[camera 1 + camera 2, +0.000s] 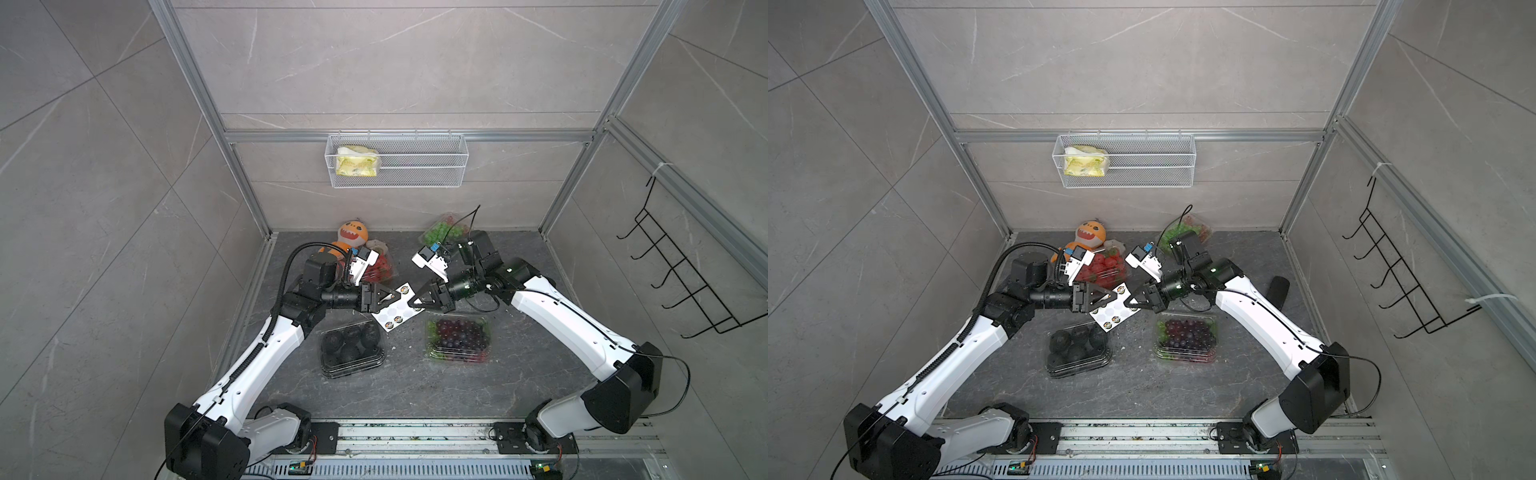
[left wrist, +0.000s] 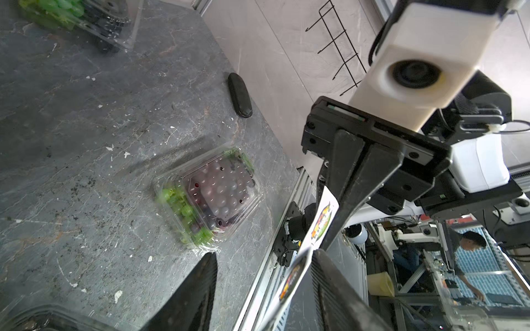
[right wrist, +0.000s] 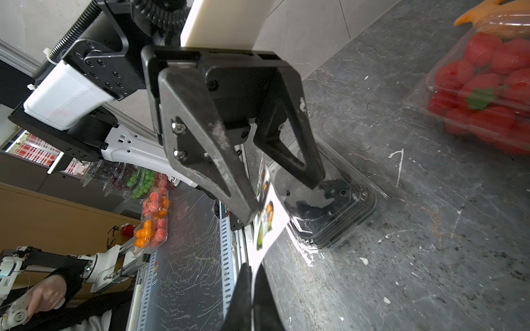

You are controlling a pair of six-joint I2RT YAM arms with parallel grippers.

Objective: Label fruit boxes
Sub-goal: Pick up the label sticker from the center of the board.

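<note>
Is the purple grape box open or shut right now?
Shut: the purple grape box has its clear lid lying flat over the fruit.

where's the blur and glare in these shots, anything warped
Left wrist view: the purple grape box is smeared, soft. Right wrist view: the strawberry box is out of focus; white glare streaks the dark fruit box lid. Both top views: sharp, evenly lit, frame posts splay outward.

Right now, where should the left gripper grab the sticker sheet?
Take the sticker sheet by the edge opposite the right gripper's pinch, on emptied backing. Bring the left gripper edge-on, one finger per face: it's thin, flat, held aloft.
</note>
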